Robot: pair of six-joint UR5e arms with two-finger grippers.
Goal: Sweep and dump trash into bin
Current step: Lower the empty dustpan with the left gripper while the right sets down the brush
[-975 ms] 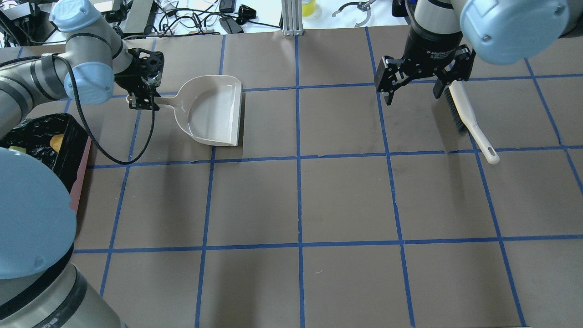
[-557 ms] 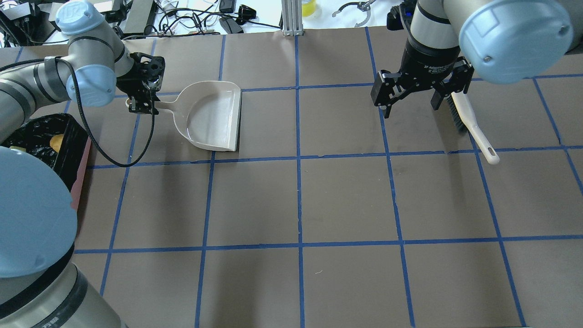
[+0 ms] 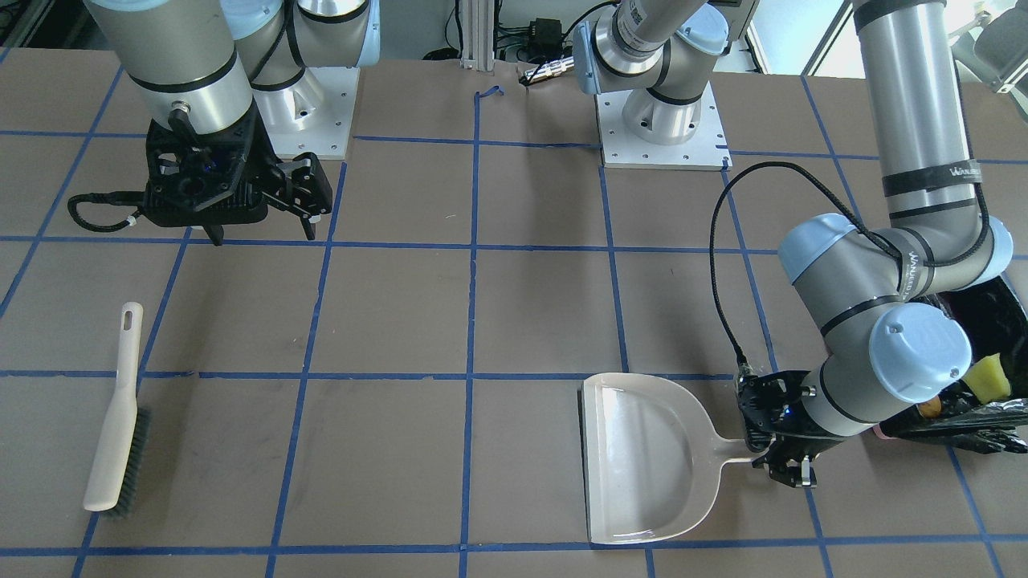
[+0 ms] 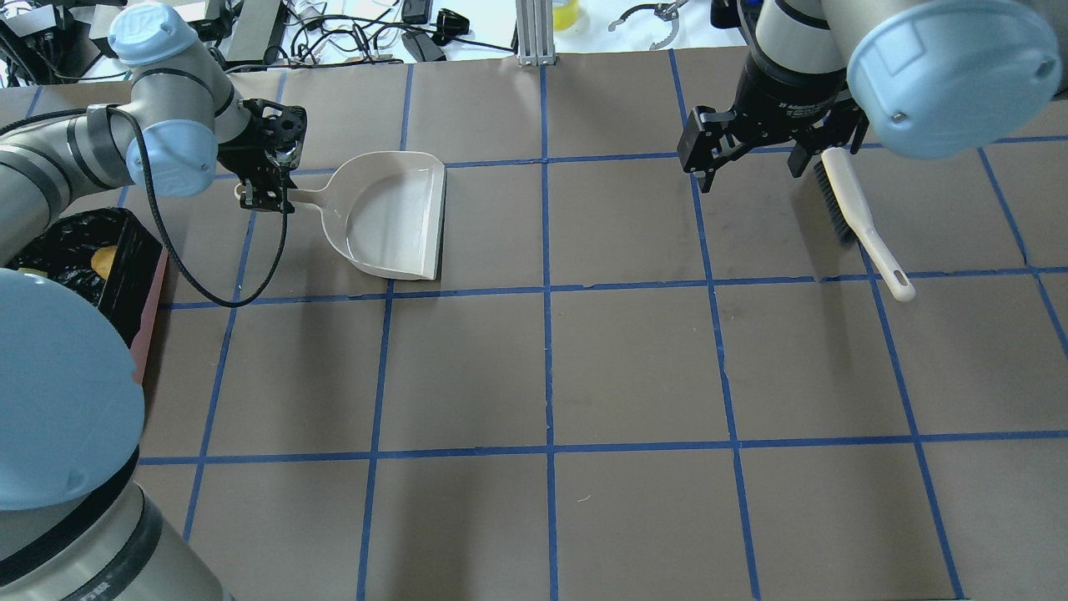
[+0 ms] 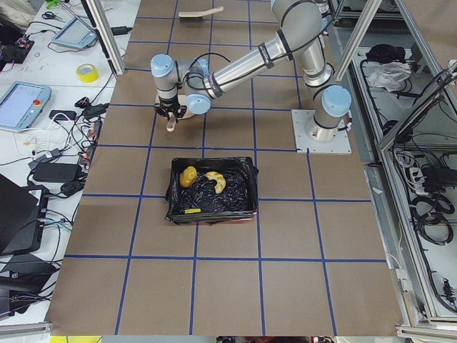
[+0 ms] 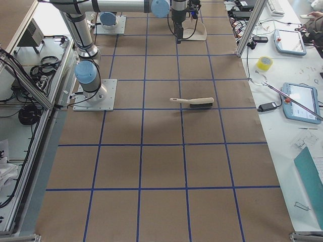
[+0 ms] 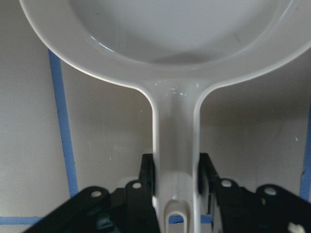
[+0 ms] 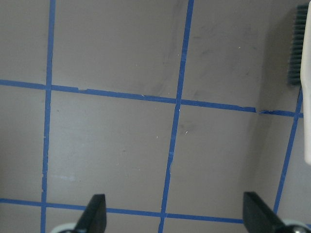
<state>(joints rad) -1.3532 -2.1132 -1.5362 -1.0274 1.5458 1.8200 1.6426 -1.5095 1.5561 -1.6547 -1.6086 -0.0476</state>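
Note:
My left gripper [image 4: 265,196] is shut on the handle of the beige dustpan [image 4: 392,213]. The left wrist view shows a finger [image 7: 147,179] pressed on each side of the handle. The pan [image 3: 642,457] is empty and level, low over the table. The pink bin [image 5: 214,218] with its black bag stands beside my left arm. It holds the orange-brown lump [image 5: 188,176], the cream crescent [image 5: 216,183] and the yellow-green wedge [image 3: 986,377]. My right gripper [image 4: 751,167] is open and empty above the table, just left of the brush.
A beige hand brush [image 4: 851,209] with dark bristles lies on the table at the right, handle toward the robot. It also shows in the right wrist view [image 8: 303,73]. Blue tape lines grid the brown table. Cables and devices lie beyond the far edge.
The left gripper and the dustpan have shifted slightly right and toward the robot. The right gripper has drifted a little left and away from the brush, still open.

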